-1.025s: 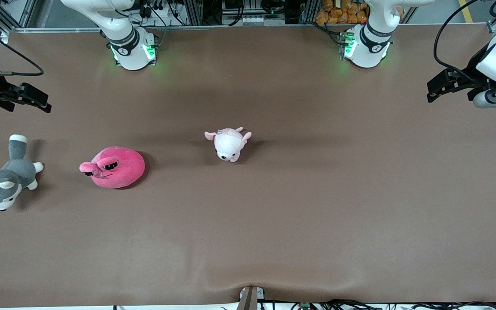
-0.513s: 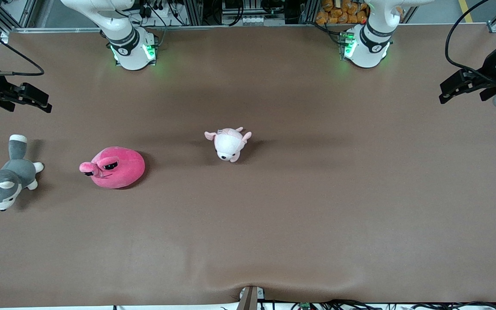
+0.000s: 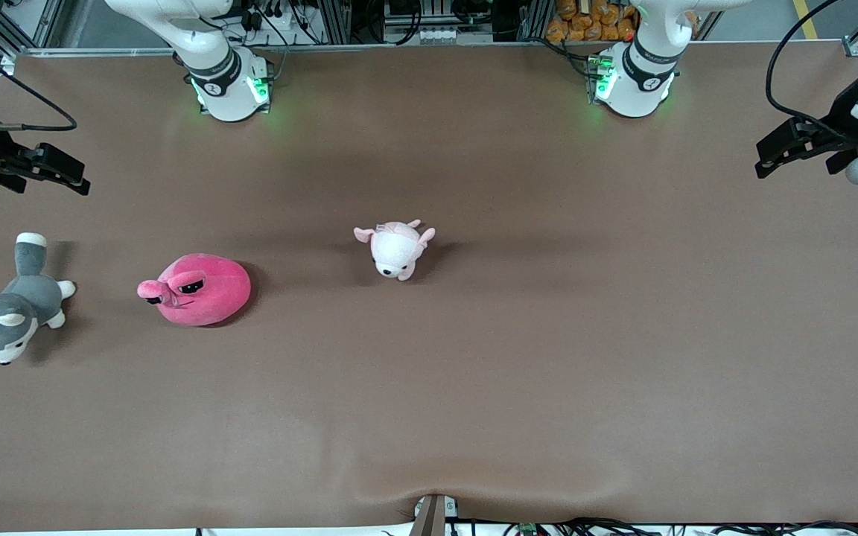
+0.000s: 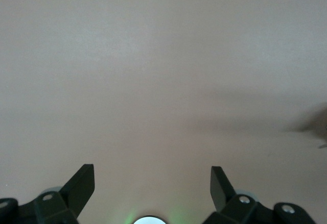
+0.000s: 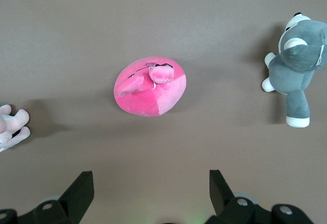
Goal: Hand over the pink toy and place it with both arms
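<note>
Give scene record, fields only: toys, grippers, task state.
target: round hot-pink plush toy, on brown table, toward right arm's end
neighbours: grey-and-white husky plush; pale pink-and-white plush animal, mid-table
right gripper: open, empty, over the table's edge, above the husky
left gripper: open, empty, over bare table
task state: pink toy not yet grasped

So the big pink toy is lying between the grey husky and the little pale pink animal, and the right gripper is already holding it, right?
Not quite. The pink toy does lie between the grey husky and the pale pink animal, but the right gripper holds nothing: the front view shows it open, up over the table's edge, apart from the toy.
</note>
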### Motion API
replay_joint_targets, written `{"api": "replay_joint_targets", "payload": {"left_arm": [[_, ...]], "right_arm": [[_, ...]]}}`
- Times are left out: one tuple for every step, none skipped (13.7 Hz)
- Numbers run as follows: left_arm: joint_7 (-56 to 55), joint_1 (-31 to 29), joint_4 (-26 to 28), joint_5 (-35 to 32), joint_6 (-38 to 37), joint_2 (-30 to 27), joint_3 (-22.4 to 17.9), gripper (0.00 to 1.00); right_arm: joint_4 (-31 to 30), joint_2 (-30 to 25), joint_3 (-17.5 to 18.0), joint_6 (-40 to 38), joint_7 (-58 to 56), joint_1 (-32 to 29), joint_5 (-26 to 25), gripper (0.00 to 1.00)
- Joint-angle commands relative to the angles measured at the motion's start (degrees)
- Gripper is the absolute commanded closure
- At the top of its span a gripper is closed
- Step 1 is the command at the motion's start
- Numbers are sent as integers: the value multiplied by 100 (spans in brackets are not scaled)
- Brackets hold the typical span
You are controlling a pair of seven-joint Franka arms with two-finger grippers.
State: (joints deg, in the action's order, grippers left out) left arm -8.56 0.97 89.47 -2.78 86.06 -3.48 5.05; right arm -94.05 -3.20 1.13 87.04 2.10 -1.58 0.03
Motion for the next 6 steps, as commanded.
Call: {"api": "replay_joint_targets", "payload": {"left_arm": [[91,-10,0,-21,-107,-100,22,0],[92,-18,9,-21,-159,-100,22,0],[92,-18,1,-3,-195,-91,22,0],[57,-10,0,-3,-195,-83,22,0],[48,-1,-8,6,-186,-91,22,0],[48,-1,-8,6,-186,-91,22,0]], "right_arm": [[53,30,28,-21,62,-9,-12,0],[53,30,28,-21,62,-9,-3,0],[62,30,28,-21,62,0,-12,0],[62,30,28,-21,62,0,-3,0],[54,30,28,-21,62,0,-3,0],[53,30,28,-21,62,0,-12,0]]}}
